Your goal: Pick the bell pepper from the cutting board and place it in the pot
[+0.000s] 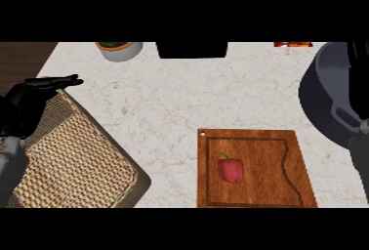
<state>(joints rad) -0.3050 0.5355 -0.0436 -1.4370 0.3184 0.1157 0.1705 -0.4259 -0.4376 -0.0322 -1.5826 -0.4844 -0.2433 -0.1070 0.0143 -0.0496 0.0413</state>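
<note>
A small red bell pepper (231,169) with a green stem lies on the left half of a wooden cutting board (270,188) at the lower middle of the counter. A large dark grey pot (324,93) stands at the right edge, up and to the right of the board. My left hand (29,100) rests open at the far left, fingers straight and pointing right, far from the pepper. Only a sliver of my right arm (359,161) shows at the right edge beside the pot, and its hand is not clearly visible.
A woven tray (72,161) lies slanted at the lower left under my left forearm. At the back edge stand a small grey planter (119,50), a black box (191,49) and a red packet (292,44). Pale marble counter (187,93) spreads between the tray and the pot.
</note>
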